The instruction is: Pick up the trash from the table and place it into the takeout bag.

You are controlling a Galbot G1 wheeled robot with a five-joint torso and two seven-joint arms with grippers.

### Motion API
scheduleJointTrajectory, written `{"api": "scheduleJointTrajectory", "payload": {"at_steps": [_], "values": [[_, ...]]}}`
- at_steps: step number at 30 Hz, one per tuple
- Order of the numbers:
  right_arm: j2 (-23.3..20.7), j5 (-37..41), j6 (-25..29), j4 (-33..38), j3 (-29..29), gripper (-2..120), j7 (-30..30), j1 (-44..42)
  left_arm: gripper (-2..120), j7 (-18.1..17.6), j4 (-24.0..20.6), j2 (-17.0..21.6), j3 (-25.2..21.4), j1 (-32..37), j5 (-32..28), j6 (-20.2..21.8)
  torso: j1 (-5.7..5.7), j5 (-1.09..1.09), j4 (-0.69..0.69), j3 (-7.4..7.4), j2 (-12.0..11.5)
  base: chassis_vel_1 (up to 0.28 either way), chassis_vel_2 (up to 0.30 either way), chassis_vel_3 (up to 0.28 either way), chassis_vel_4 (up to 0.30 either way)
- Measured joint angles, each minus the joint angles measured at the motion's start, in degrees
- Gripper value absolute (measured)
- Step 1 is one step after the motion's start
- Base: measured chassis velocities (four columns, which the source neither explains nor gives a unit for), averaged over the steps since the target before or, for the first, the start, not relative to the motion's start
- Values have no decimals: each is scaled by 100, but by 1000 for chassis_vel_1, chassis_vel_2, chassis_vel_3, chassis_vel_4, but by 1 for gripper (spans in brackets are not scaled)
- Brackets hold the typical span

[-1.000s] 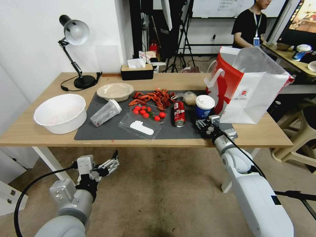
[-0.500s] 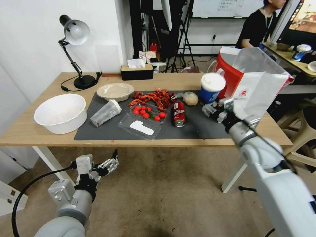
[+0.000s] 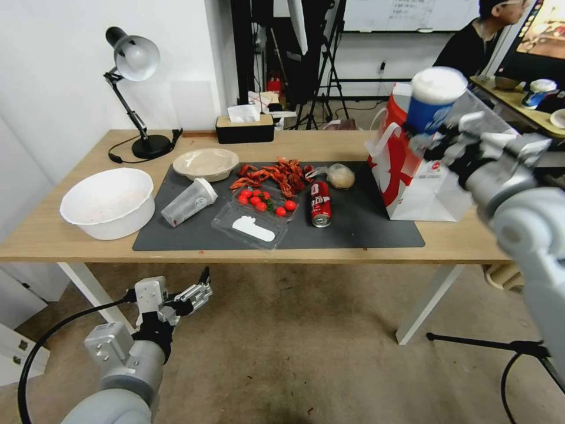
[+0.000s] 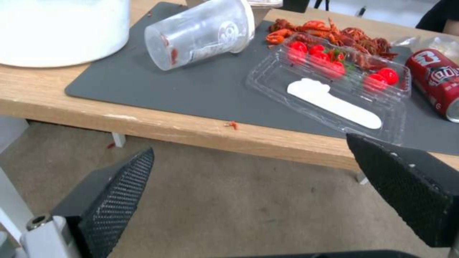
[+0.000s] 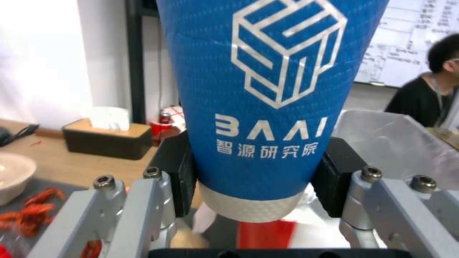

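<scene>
My right gripper [image 3: 442, 136] is shut on the white-lidded blue paper cup [image 3: 434, 101] and holds it upright in the air over the mouth of the takeout bag [image 3: 412, 188]. In the right wrist view both pads press the base of the cup [image 5: 268, 89]. On the table [image 3: 70, 235], the dark mat [image 3: 365, 229] holds a red soda can [image 3: 321, 203] on its side, a tipped clear cup [image 3: 188, 202], a beige bowl [image 3: 206, 163] and a clear bag with a beige lump [image 3: 339, 175]. My left gripper [image 3: 197, 291] hangs open in front of the table's front edge.
A large white bowl [image 3: 107, 202] stands at the table's left end, with a desk lamp [image 3: 134, 59] and a tissue box [image 3: 245, 128] at the back. A clear clamshell of tomatoes [image 3: 259, 215] and crayfish shells [image 3: 273, 175] lie mid-mat.
My right gripper has lifted the blue cup off the mat and carried it up and to the right, over the takeout bag. The left arm has stayed put.
</scene>
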Motion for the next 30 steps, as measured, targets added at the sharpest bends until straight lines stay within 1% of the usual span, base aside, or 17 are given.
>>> {"api": "scheduleJointTrajectory", "payload": {"at_steps": [2,3,6,10,11,12,15,19,20,23,25,26,27,29,30], "values": [[-186,453,-129,-162,-52,47,252,377,100,1,-12,-7,1,7,5,-2,0,1,0,0,0,0,0,0,0],[-186,453,-129,-162,-52,47,252,377,100,1,-12,-7,1,7,5,-2,0,1,0,0,0,0,0,0,0],[-289,1087,-466,-429,-159,47,822,847,100,3,-21,-13,2,24,15,-7,0,1,0,0,-1,0,0,0,0],[-292,1113,-486,-443,-166,47,859,869,100,3,-20,-13,1,25,16,-7,0,1,1,0,-1,0,0,0,0],[-300,1252,-626,-575,-221,47,1091,1017,100,5,-21,-13,2,28,20,-10,0,0,0,0,-1,0,0,0,0],[-300,1252,-626,-575,-221,47,1091,1017,100,5,-21,-13,2,28,20,-10,0,0,0,0,-1,0,0,0,0],[-302,1382,-713,-733,-289,47,1341,1141,100,5,-21,-16,6,31,22,-12,1,2,1,1,-1,0,0,0,0],[-302,1382,-713,-733,-289,47,1341,1141,100,5,-21,-16,6,31,22,-12,1,2,1,1,-1,0,0,0,0],[-306,1755,-733,-1050,-446,47,1740,1305,100,7,-21,-18,12,31,24,-14,1,2,0,1,-1,0,0,0,0],[-304,1776,-733,-1085,-462,47,1763,1321,100,7,-21,-17,12,31,24,-15,1,3,0,0,-1,0,0,0,0],[-242,1902,-733,-1524,-668,69,1924,1552,100,8,-2,-10,9,18,22,-15,2,1,1,1,-1,0,0,0,0],[-216,2026,-728,-1613,-746,77,2002,1642,100,9,11,-10,8,9,19,-15,1,1,0,1,-1,0,0,0,0],[-216,2026,-728,-1613,-746,77,2002,1642,100,9,11,-10,8,9,19,-15,1,1,0,1,-1,0,0,0,0],[-211,2056,-721,-1647,-792,86,2027,1701,100,10,16,-10,8,3,15,-15,1,0,0,1,-1,0,0,0,0],[-214,2055,-719,-1652,-803,92,2027,1708,100,11,16,-9,8,3,14,-15,1,0,0,0,-1,0,0,0,0]]}}
